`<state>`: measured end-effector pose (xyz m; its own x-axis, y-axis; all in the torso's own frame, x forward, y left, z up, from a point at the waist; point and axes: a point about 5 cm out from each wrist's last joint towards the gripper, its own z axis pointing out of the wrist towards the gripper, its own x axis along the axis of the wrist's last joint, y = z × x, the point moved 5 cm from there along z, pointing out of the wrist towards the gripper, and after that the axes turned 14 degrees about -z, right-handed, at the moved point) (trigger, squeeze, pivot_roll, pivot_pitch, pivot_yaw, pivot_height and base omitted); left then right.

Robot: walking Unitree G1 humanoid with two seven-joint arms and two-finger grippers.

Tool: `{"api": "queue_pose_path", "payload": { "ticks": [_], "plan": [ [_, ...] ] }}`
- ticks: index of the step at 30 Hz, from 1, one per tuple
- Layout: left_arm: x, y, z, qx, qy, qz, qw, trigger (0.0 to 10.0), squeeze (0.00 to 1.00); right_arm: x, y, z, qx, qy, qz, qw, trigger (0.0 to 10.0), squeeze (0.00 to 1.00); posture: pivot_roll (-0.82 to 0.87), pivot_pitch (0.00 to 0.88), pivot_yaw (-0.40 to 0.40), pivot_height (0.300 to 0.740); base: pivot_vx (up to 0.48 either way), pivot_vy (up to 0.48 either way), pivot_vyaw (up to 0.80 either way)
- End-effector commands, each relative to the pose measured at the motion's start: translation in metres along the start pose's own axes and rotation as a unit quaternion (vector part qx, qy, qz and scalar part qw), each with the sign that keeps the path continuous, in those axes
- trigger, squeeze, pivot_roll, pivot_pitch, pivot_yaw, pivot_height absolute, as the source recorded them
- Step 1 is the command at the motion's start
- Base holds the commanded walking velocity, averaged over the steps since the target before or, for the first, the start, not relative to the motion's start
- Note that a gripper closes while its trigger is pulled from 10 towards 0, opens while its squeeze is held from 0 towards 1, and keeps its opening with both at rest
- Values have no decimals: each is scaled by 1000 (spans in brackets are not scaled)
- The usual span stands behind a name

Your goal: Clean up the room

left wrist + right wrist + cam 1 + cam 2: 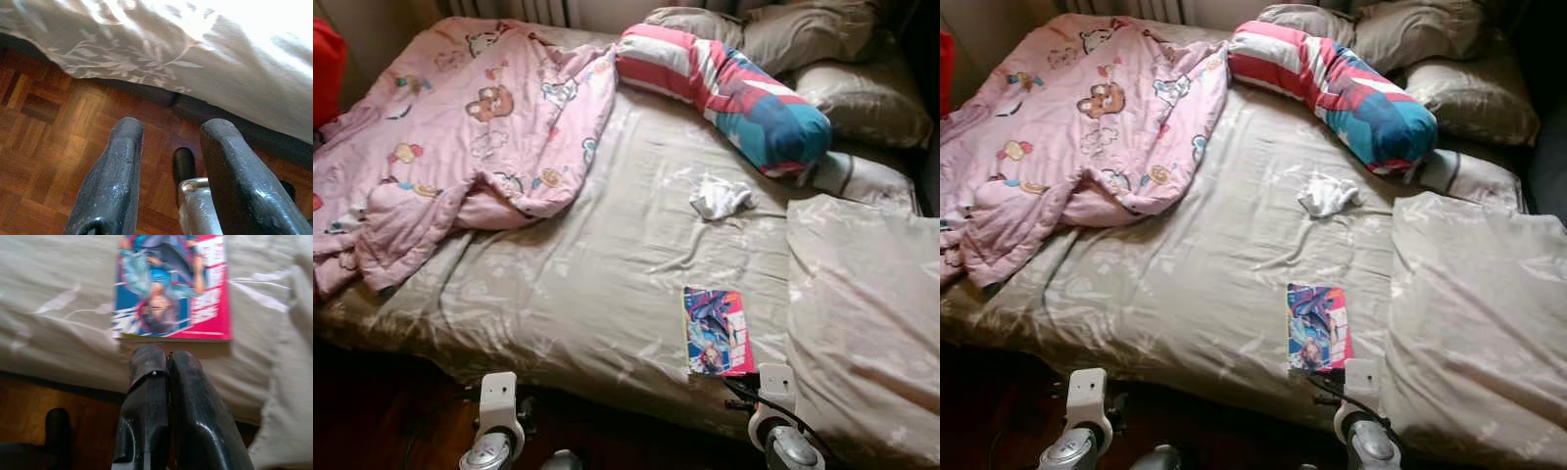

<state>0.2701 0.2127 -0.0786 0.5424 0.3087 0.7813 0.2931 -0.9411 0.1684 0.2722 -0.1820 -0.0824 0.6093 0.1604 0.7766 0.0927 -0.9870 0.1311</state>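
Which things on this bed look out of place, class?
A comic book lies near the bed's front edge, just ahead of the shut right gripper. A crumpled white cloth sits mid-sheet. The pink blanket is spread but rumpled.

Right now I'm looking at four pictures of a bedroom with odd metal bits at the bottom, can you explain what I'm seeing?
A walking robot stands at a bed. The two wide pictures come from its head camera; the silver bits are its arms. The close-ups come from wrist cameras looking along black fingers. The left gripper is open above the wooden floor. The right gripper is shut, empty, just short of a comic book near the bed's edge. Also there: a pink blanket, a striped bolster, a white cloth and pillows.
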Motion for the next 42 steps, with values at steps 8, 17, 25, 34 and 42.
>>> {"api": "queue_pose_path", "payload": {
  "ticks": [8,17,25,34,42],
  "plan": [
    [-16,-8,-3,17,-35,2,999,10000,0,-24,0,-7,1,-36,3,999,10000,0,-8,172,-12,740,0,426,0],
    [-18,-10,-4,21,-40,2,999,10000,0,-23,2,-6,0,-36,11,999,10000,0,-6,190,-10,740,0,411,0],
    [-18,-12,-4,24,-40,1,999,10000,0,-21,8,-6,-1,-35,13,999,10000,0,-1,200,-6,740,0,411,0],
    [-17,-12,-4,20,-42,7,999,10000,0,-13,15,-4,-6,-26,20,999,10000,0,-5,207,-1,740,0,410,0],
    [-16,-12,-3,22,-41,5,999,10000,0,-14,7,-3,0,-28,17,999,10000,0,-2,212,-2,740,0,410,0]
  ]
}}
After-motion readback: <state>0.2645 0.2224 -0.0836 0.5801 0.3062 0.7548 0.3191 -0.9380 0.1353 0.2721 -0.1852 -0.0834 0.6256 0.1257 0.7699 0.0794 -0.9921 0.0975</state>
